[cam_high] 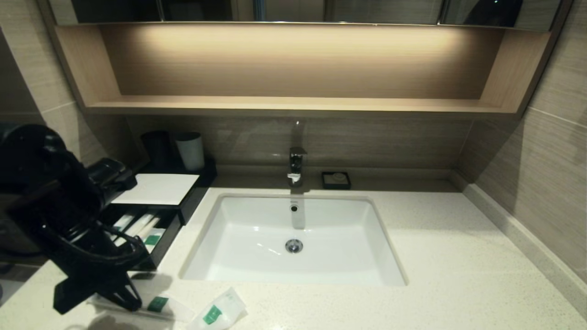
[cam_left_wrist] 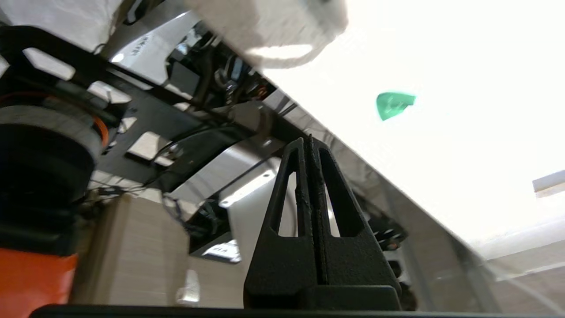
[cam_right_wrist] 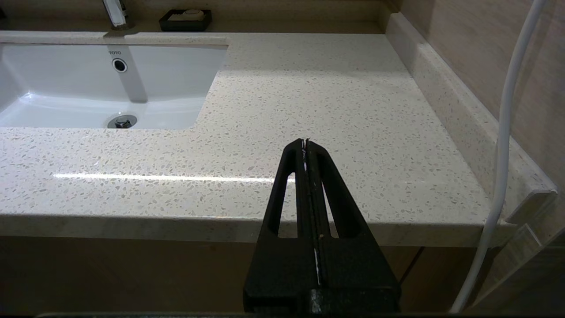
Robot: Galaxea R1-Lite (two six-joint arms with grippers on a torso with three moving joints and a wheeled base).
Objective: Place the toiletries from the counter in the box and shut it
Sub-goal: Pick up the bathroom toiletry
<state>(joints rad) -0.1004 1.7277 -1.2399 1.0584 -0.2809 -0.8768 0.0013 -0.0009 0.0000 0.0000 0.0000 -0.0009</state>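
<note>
The black box (cam_high: 158, 188) with its white top panel stands at the counter's (cam_high: 458, 275) left, and its front drawer (cam_high: 168, 231) is pulled out. Frosted sachets (cam_high: 137, 227) lie inside the drawer. A long sachet (cam_high: 158, 305) with a green label lies at the counter's front edge, with a short wide sachet (cam_high: 218, 311) beside it. My left gripper (cam_high: 130, 300) is shut, tips well above the long sachet's left part. In the left wrist view nothing shows between its fingers (cam_left_wrist: 307, 139), and a green label (cam_left_wrist: 393, 104) lies beyond. My right gripper (cam_right_wrist: 305, 141) is shut and empty, before the counter's right front edge.
A white sink (cam_high: 293, 238) fills the counter's middle, with the faucet (cam_high: 297, 165) behind it and a small black soap dish (cam_high: 336, 180) to its right. A dark cup (cam_high: 156, 146) and a white cup (cam_high: 190, 151) stand behind the box. A white cable (cam_right_wrist: 503, 154) hangs at the right.
</note>
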